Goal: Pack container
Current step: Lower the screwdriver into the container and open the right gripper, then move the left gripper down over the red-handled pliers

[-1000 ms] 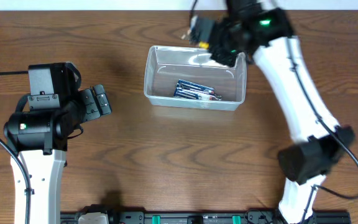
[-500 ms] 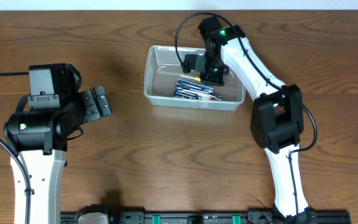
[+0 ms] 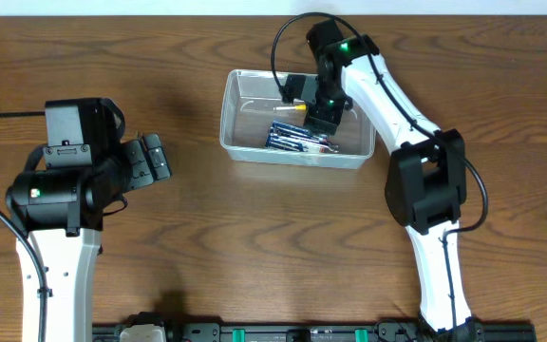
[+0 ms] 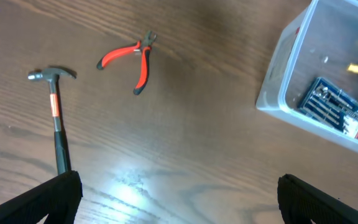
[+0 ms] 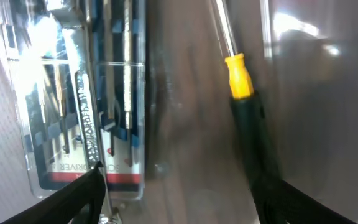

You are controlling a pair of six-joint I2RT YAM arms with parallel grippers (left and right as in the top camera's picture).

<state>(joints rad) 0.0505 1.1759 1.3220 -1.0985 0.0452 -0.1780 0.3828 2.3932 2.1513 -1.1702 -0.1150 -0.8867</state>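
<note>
The clear plastic container stands at the back middle of the table. Inside it lie a blue screwdriver-set pack and a screwdriver with a yellow and black handle. My right gripper is down inside the tub, open, just off the screwdriver's handle end. In the right wrist view the screwdriver lies loose on the tub floor beside the pack, and the gripper holds nothing. My left gripper hovers open over the table to the left of the container.
In the left wrist view a hammer with a black and orange handle and red-handled pliers lie on the wood. Bare tabletop shows between my left gripper and the tub. The overhead view hides both tools under the left arm.
My right arm came down into the container with the screwdriver and opened its jaws. The screwdriver now lies free on the tub floor. The left arm stayed still.
</note>
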